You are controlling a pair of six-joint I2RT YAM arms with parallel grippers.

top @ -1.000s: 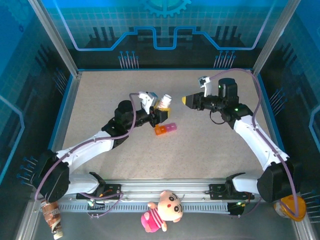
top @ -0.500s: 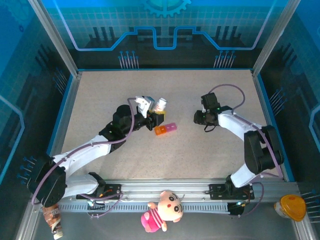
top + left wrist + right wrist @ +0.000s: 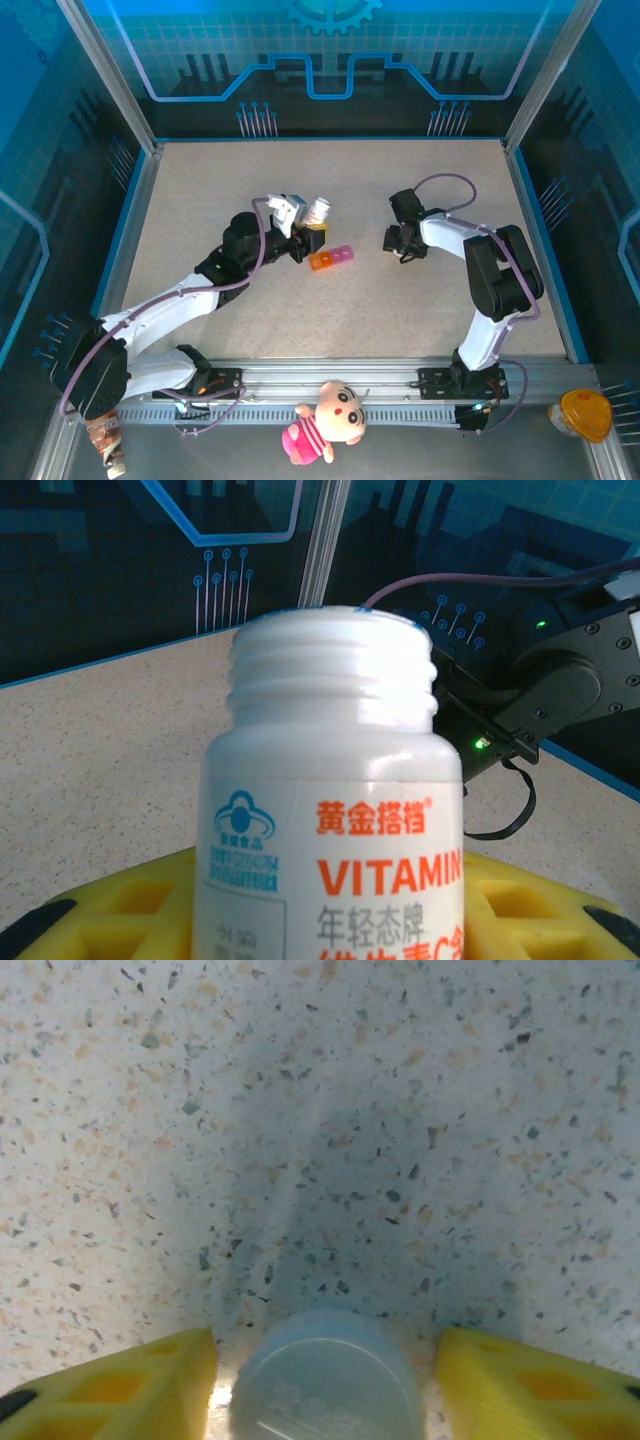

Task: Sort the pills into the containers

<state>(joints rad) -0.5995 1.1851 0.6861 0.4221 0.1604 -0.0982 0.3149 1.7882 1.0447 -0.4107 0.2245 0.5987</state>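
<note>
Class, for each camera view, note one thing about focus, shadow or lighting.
Top external: evenly lit and sharp, with only soft shadows. Left wrist: the vitamin bottle has a crisp label and a brightly lit white neck. Right wrist: the round cap is blurred, and a bluish shadow lies on the table beyond it.

L arm reaches fwd, L pincer [image 3: 310, 233] clamps bottle [image 3: 330, 780] (tilted up); R arm folded, R pincer [image 3: 393, 240] down, jaws apart.

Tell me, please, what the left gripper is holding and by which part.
The left gripper holds the uncapped white vitamin bottle by its labelled body.
</note>
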